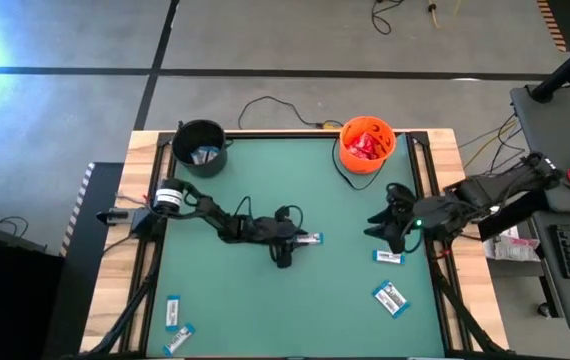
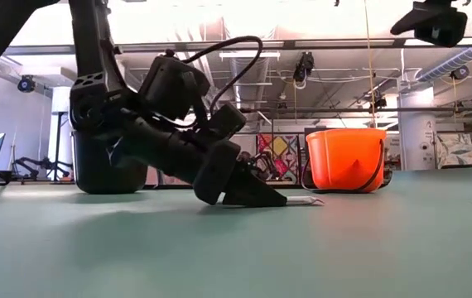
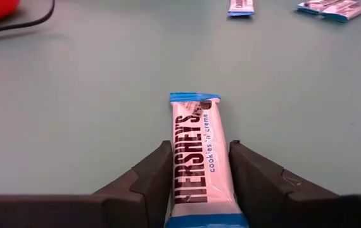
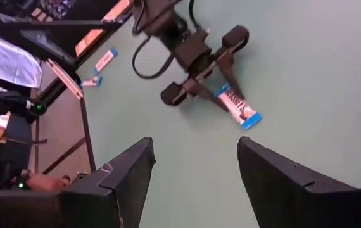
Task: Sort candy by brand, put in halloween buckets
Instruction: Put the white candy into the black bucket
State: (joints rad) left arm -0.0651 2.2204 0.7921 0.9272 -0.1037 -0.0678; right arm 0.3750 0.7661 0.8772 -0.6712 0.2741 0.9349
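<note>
Because the white-and-blue bars belong in the black cauldron bucket (image 1: 201,148) at eleven o'clock, the left pincer (image 3: 199,180) lies low at the counter's (image 1: 265,300) centre, grasping a Hershey's cookies 'n' creme bar (image 3: 197,161), while the right pincer (image 4: 193,171) waits released at three o'clock.

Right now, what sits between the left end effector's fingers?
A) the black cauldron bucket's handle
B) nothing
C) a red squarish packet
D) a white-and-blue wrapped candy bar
D: the left wrist view shows the white-and-blue wrapped candy bar lying on the green table between the left end effector's two dark fingers.
</note>
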